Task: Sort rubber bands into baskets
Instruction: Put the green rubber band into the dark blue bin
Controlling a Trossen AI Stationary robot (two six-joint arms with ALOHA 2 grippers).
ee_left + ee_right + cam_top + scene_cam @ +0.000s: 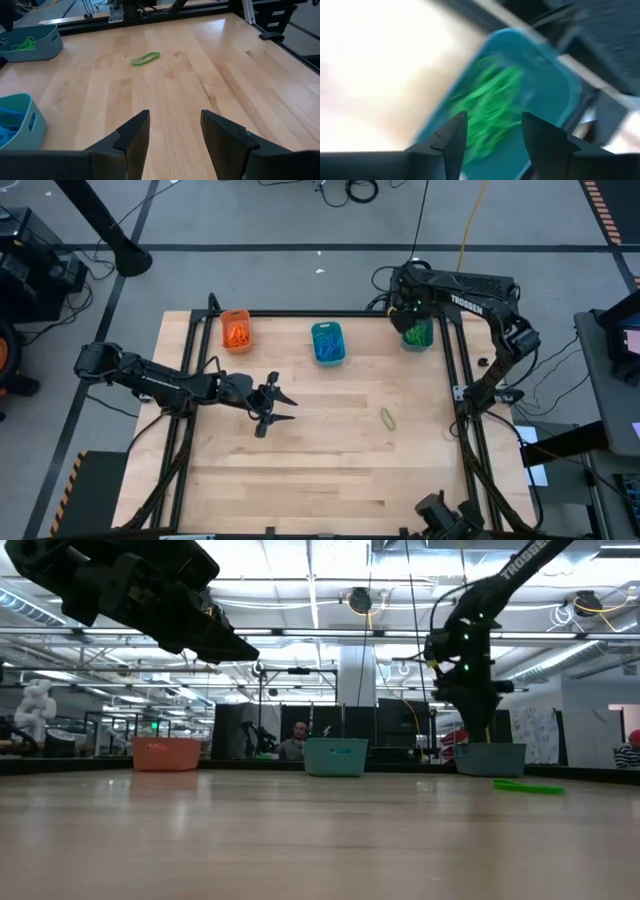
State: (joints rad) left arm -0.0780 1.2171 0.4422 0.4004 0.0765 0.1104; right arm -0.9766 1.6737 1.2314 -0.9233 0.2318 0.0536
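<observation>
I see both of my arms built from matte black segments with rounded joint housings. My right arm (470, 288) carries white block lettering along its upper link, and a small green light glows on its wrist housing. Thin black cables loop around its base. My left arm (150, 378) is plain black, without lettering that I can read. Each arm ends in two flat, dark, wedge-shaped fingers (132, 137) with angled inner faces and squared tips.
</observation>
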